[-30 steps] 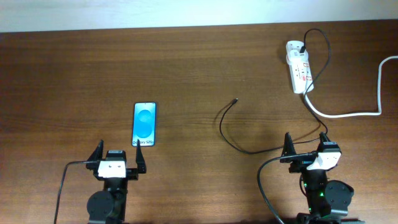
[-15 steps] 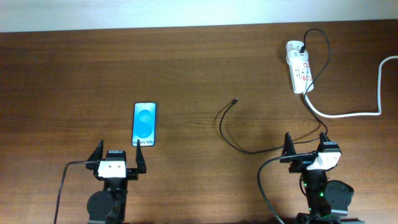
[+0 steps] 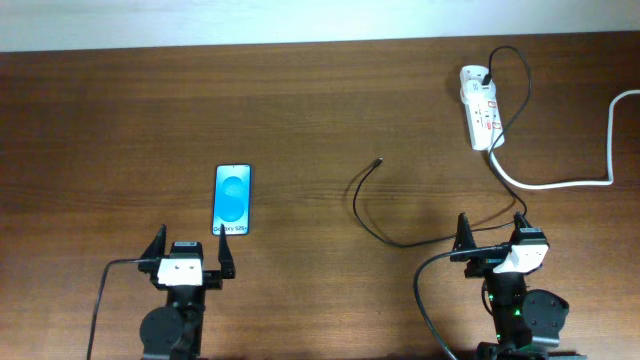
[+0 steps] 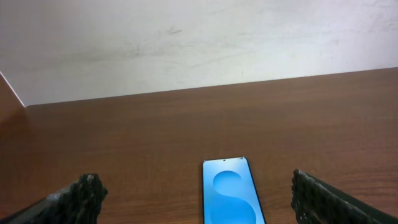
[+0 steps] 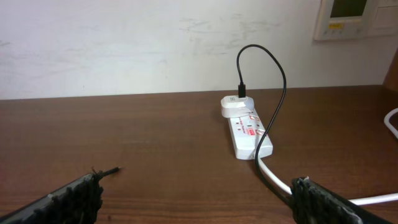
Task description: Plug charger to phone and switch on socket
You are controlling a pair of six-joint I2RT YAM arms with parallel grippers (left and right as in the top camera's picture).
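Near edge: the left tool [image 3: 192, 242] stands with its jaws wide apart and holds nothing. The right tool [image 3: 491, 230], at the same near edge and well to the right, is also spread wide and empty.

Just ahead of the left tool, the phone [image 3: 232, 199] lies flat on the bench [image 3: 300, 100]. Its screen is up and lit blue, and its white-banded short edge is nearest the tool. In the left wrist view it sits between the two fingers, slightly right of centre.

Mid-bench: the charger [image 3: 356, 200] lies loose. Its small connector tip [image 3: 378, 161] rests on the wood, well apart from the phone and in no port. The black cable curves back toward the right tool, passes close in front of it, then runs away to the far right.

Far right: the socket [image 3: 481, 110] lies flat with red marks on its face. The charger's plug end [image 5: 241, 89] enters a white adapter block [image 5: 234, 103] seated at the socket's far end. The switch positions are too small to read. A thick white cord [image 3: 560, 183] leaves the socket's near end and runs off to the right.

Beyond the bench is a pale wall [image 5: 124, 43] with a panel [image 5: 354, 18] mounted at upper right.
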